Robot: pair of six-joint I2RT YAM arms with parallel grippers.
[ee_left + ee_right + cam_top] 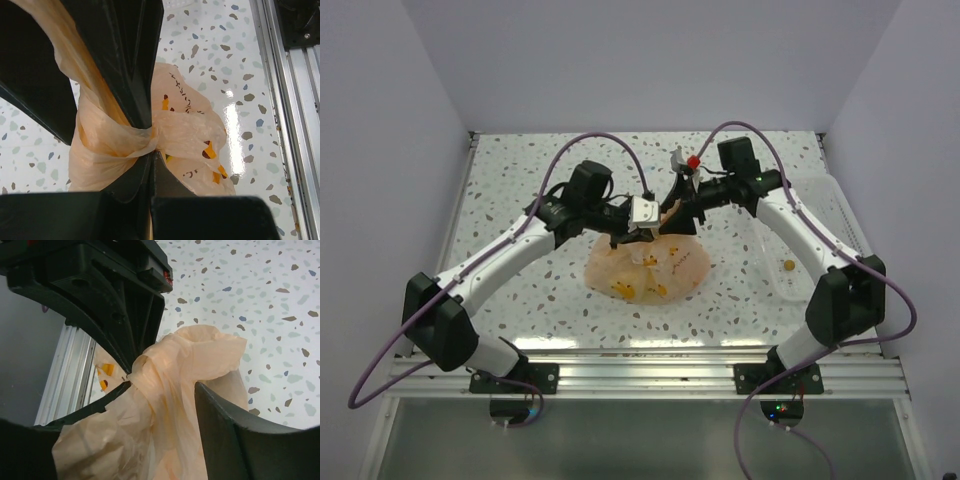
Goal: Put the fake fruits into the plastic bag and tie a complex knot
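**Top view.** Peach-orange plastic bag lying at the centre of the speckled table, between the 2 arms. Yellow printed marks visible on its thin wall. Left gripper and right gripper meeting just above the bag's far side, close to each other. White tray at the right edge of the table, well apart from the bag, with 1 small yellow piece inside.

**Left wrist view.** Left gripper clamped tight on a gathered, twisted strand of the plastic bag. 1 band of film running up along a finger toward the upper left. Yellow and dark printed marks showing on the bag's body.

**Right wrist view.** Right gripper with jaws parted. Crumpled loop of the plastic bag lying loosely between the 2 fingers, no grip on it. Tip of the left gripper pinching the same bundle from above.
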